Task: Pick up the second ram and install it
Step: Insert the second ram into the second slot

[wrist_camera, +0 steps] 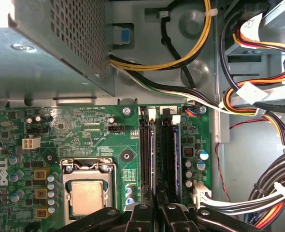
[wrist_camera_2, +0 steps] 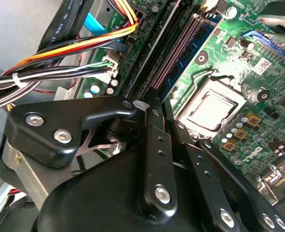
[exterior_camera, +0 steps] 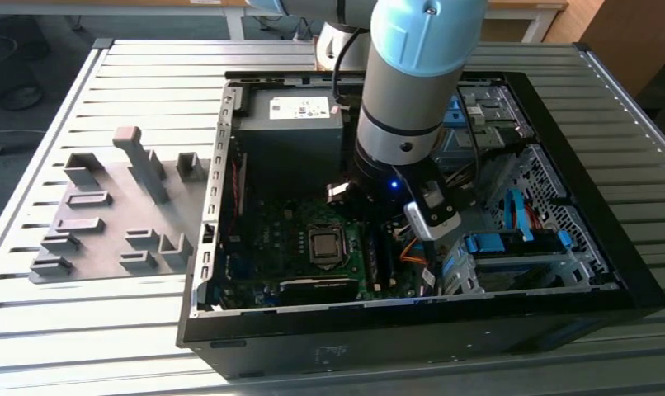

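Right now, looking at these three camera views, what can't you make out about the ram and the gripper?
- The second ram: in both wrist views the gripper covers the near end of the memory slots, so whether it holds a stick is hidden.
- Exterior view: the arm blocks the slots.

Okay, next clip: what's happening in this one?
A robot arm has its gripper down inside an open computer case, right over the memory slots beside the processor on the motherboard. In both wrist views the fingers sit at the slots. Grey holder blocks stand on the table outside the case.
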